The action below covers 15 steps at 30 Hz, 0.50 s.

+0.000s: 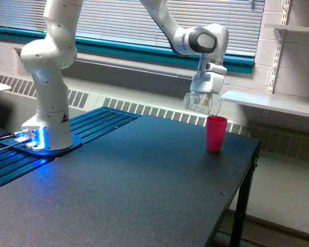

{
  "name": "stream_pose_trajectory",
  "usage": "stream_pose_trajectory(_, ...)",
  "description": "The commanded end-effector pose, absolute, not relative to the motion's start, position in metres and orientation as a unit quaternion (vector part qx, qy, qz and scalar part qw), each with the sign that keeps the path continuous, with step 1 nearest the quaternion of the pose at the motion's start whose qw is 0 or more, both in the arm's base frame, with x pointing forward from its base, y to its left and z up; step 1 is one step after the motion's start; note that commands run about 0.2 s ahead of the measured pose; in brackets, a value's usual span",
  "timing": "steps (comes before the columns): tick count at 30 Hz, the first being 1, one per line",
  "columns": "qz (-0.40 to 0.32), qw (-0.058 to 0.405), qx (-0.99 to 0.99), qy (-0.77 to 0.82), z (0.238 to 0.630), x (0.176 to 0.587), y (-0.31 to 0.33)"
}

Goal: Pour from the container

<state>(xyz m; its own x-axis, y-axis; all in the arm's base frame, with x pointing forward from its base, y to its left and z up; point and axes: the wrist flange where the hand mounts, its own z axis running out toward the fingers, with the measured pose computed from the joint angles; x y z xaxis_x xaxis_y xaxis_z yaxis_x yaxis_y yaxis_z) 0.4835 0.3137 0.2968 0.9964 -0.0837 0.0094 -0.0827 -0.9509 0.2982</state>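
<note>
Exterior view's left: arm base (pixel 47 116) sits on a blue ribbed mat (pixel 51 149), blue LED lit at its foot. Nothing else stands on that side of the dark worktop (pixel 118 190).

Moving right: the arm reaches over from the top of the frame, wrist pointing sideways, and the gripper (pixel 203 98) hangs above the far right corner of the worktop. It is clenched on the container (pixel 202 103), the clear cup. The fingers are hard to separate from the clear walls, but the cup is plainly carried in the air, not resting on anything.

Key relation: the container is tipped onto its side, long axis roughly horizontal, mouth apparently toward the exterior view's right. Its right edge sits just above the rim of the pink cup (pixel 216 133) and slightly left of it. There looks to be a small gap between the two, no contact.

The pink cup stands upright near the worktop's right edge.

Judgement: mid-pour. The mouth needs to stay over the pink cup's opening; any drift left would put the spill on the worktop. Too blurred to tell whether anything is in the container or flowing.
</note>
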Motion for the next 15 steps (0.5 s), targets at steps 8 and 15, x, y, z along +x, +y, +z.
stream_pose_trajectory(8, 0.008, 0.145, 0.989, -0.038, 0.3087, 0.4851, 0.3176)
stream_pose_trajectory(15, 0.016, 0.143, 0.989, -0.043, 0.3142, 0.4857, 0.3159)
